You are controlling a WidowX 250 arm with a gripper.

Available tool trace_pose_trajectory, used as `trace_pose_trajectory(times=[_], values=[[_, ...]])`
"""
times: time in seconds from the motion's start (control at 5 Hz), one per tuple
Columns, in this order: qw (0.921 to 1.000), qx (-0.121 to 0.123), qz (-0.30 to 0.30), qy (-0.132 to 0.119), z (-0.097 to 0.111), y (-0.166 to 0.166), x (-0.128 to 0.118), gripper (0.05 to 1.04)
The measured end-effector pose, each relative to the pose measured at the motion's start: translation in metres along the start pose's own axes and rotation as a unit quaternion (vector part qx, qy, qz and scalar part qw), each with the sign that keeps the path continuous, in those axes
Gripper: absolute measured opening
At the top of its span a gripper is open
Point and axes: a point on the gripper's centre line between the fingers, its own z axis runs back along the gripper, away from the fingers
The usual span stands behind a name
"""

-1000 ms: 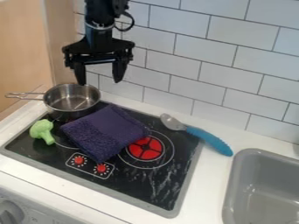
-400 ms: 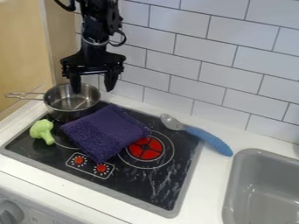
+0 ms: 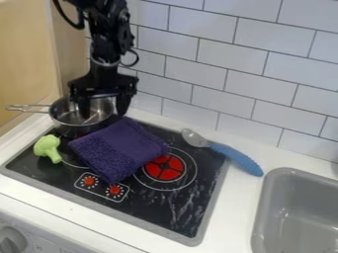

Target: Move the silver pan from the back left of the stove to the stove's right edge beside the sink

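Pale tiles (image 3: pixel 264 74) back the desk (image 3: pixel 231 212). Broccoli (image 3: pixel 46 147) sits front-left on the hob (image 3: pixel 148 207); behind it, the pot (image 3: pixel 71 128), stiff, smooth, probably light (rim or wire handle should grip best). The gripper (image 3: pixel 104 113) hangs there, jaws spread, one above the pot's interior, the other near its right rim. Rightward: cloth (image 3: pixel 119 148), spoon (image 3: pixel 234 158), sink (image 3: pixel 297 212).

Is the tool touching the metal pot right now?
Cannot tell. In the camera view, the tool overlaps the metal pot, one finger across its open top, the other by its right rim; no contact or gap shows plainly.
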Motion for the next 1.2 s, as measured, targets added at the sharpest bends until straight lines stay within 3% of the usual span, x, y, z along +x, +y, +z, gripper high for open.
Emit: trace_pose_trajectory(times=[0.4, 0.6, 0.8, 1.2], values=[[1.0, -0.007, -0.002, -0.005, -0.0051, -0.0068, 0.0062, 0.337], [1.0, -0.006, -0.001, -0.007, -0.0051, -0.0066, 0.0067, 0.138], [0.9999, -0.013, -0.002, 0.001, -0.0051, -0.0088, 0.0043, 0.071], [0.9999, -0.009, -0.004, -0.001, -0.005, -0.008, 0.0046, 0.068]])
